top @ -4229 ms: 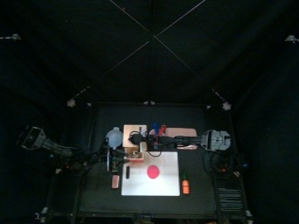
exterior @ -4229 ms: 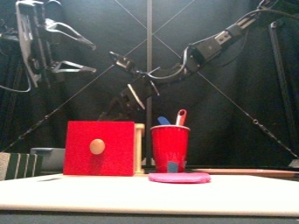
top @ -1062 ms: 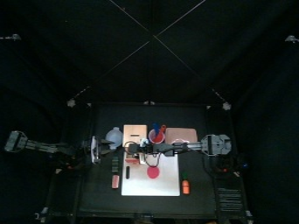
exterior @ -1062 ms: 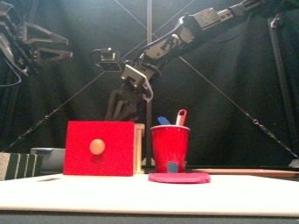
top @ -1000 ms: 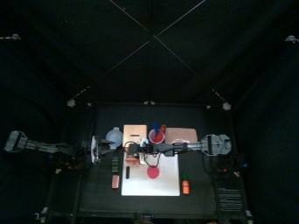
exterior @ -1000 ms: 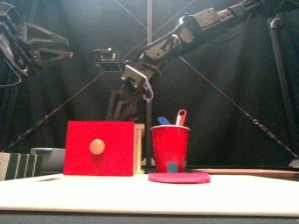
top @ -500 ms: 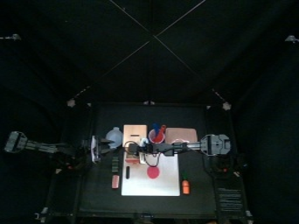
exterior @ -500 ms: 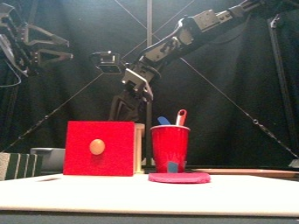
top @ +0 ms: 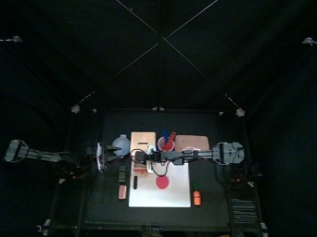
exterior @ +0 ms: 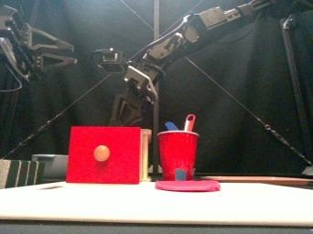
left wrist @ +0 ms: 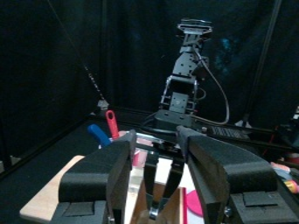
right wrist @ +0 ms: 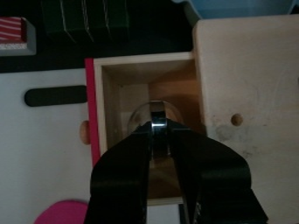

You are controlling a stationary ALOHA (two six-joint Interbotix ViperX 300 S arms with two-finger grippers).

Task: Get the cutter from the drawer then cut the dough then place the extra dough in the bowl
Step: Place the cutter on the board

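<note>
The wooden box (top: 146, 141) stands toward the back of the tabletop (top: 99, 211) with its drawer (right wrist: 126, 92) drawn out to the front. That leaves the inside open from above, which a reach from overhead needs. The right hand (right wrist: 158, 133) hangs over the open drawer, pointing down with its tips out of sight behind the box in the front view. It is lined up with the cutter (right wrist: 158, 111), a small glint of metal right at its tips over the drawer's floor. The hand grips the cutter, though the tips cover much of it. By my reading the step in hand is fetching the cutter, and no cutting is done yet.

The left hand (left wrist: 162, 150) is off to the left side, high and well apart from the box, spread wide and holding nothing. From there it leaves the drawer free for the other arm.

The dough (top: 161, 182) lies as a red disc, whole as far as I can see, on the white board (top: 183, 196) in front of the box, flat and ready to be pressed into. The bowl (top: 120, 143) sits just left of the box, handy for the scraps. A red cup (exterior: 178, 154) with toy knives stands right of the box, near the way from drawer to dough, so a carried cutter would need to pass it with care
</note>
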